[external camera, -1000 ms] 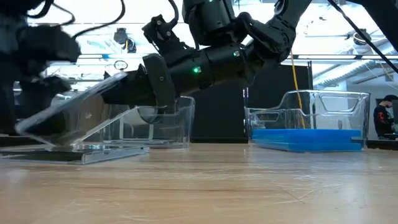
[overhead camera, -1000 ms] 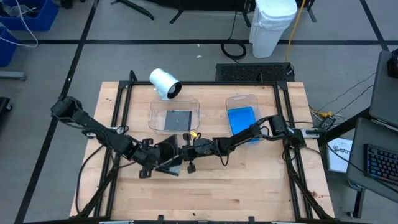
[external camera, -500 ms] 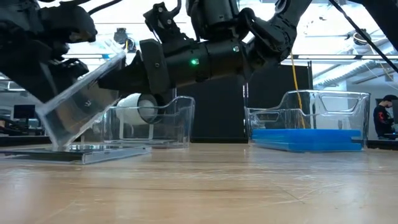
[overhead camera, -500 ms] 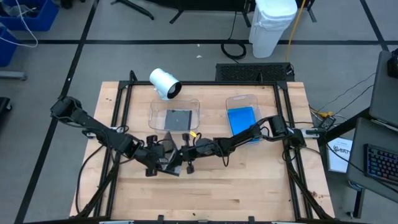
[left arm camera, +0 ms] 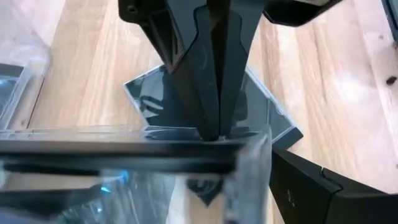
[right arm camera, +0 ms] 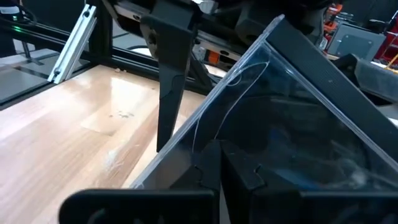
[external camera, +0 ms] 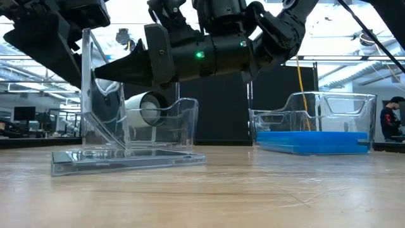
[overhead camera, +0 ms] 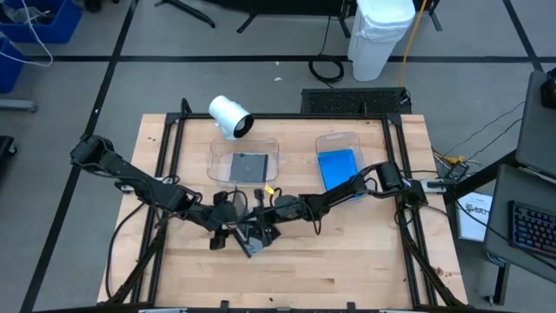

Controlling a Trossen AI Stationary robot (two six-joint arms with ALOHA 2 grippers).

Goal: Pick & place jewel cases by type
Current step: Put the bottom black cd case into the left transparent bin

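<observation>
Pale wood table (overhead camera: 347, 261), lower centre of the high view: the left gripper (overhead camera: 228, 228) spreads wide on the raised clear case, the right gripper (overhead camera: 261, 224) pressed shut against it — light, slick, brittle, best held by its edges.

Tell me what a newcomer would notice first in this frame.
Both arms meet at the table's front middle over two clear jewel cases, one held upright above one lying flat. The left gripper holds the raised case; the shut right gripper presses against it. Behind them, a clear tray holds a grey case and a second tray holds blue cases, with a white cylinder at the back.
</observation>
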